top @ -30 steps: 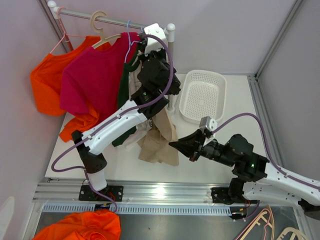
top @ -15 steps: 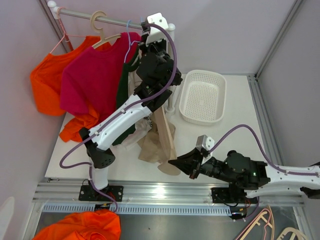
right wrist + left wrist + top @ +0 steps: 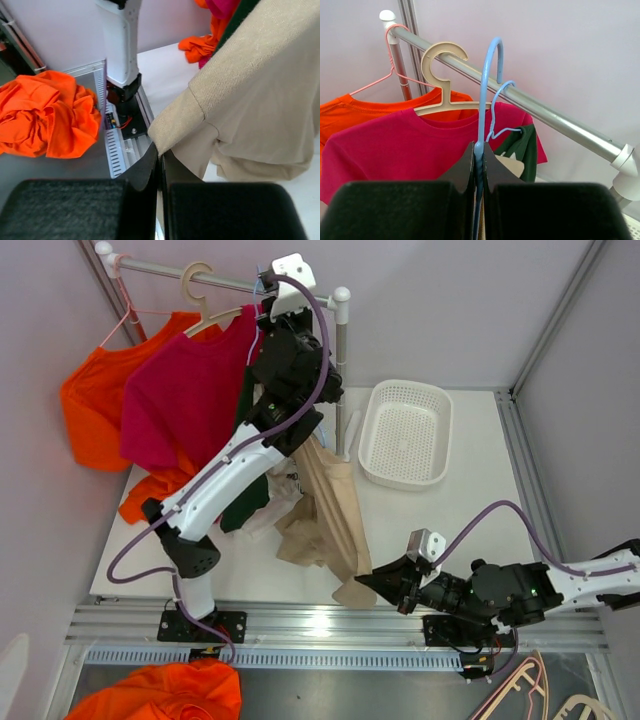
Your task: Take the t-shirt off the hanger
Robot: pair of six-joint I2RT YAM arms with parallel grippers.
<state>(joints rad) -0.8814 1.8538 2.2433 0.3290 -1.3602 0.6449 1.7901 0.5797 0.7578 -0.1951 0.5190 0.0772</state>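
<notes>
**While Both Claws Grip: Beige T-shirt Stretched From Hanger to Near Edge**

Where the left claw (image 3: 479, 150) is pressed together on the neck of the blue hanger (image 3: 484, 95), the hook stands up against the rail (image 3: 555, 120); whether it touches cannot be told. The beige t-shirt (image 3: 335, 505) hangs below this claw and stretches over the counter (image 3: 480, 460) to its near edge. There the right claw (image 3: 160, 155) pinches a sleeve hem. A magenta shirt (image 3: 185, 390) and an orange shirt (image 3: 90, 400) hang to the left; a white basket (image 3: 447, 430) sits far right.
</notes>
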